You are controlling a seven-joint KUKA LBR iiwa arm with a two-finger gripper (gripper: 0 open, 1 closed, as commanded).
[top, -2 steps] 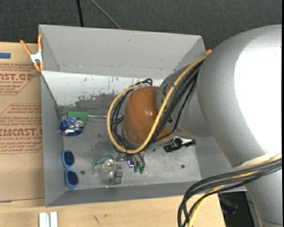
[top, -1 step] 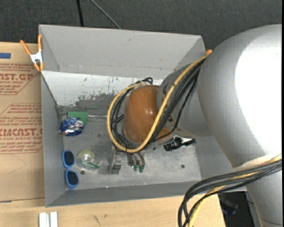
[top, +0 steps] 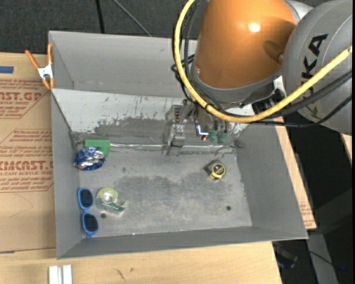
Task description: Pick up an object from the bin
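My gripper (top: 199,138) hangs low over the back middle of the bin, under the arm's orange cover. Its fingers stand apart, open, with nothing between them. A small round yellow and black thing (top: 216,170) lies on the bin floor just in front of the gripper and slightly to its right, apart from the fingertips.
At the bin's left side lie a green block (top: 98,145) and a crumpled blue wrapper (top: 89,158), touching each other. Blue sunglasses (top: 86,211) and a pale green and clear round thing (top: 109,199) lie in the front left corner. The arm fills the right rear.
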